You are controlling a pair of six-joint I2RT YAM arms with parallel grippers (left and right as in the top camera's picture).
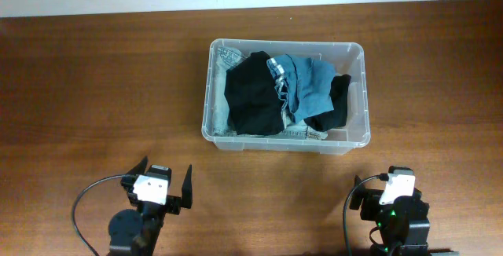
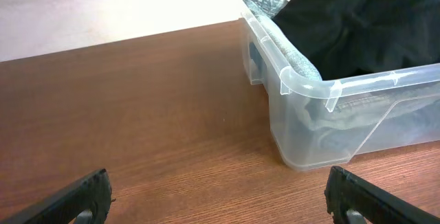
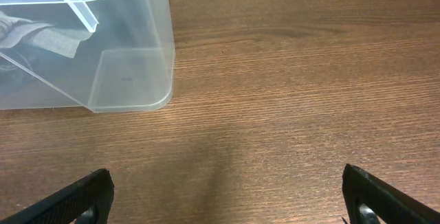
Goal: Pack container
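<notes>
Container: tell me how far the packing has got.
Done: black garment and blue denim lie inside the container. In hand: nothing; left gripper and right gripper are open, back from it. Left: apparently little, as no loose clothing shows outside.

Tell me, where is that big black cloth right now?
Seen from overhead, the black cloth lies inside the clear tub in the middle of the table, just left of a blue cloth.

The clear, colourless rectangular plastic container (image 1: 287, 42) held a plain black fabric garment (image 1: 253, 93) at centre, a blue denim garment (image 1: 308, 79) at 2 o'clock, and a pale faded denim piece (image 1: 218, 116) at 9 o'clock. The wooden table (image 1: 94, 83) was dark brown with fine grain.
</notes>
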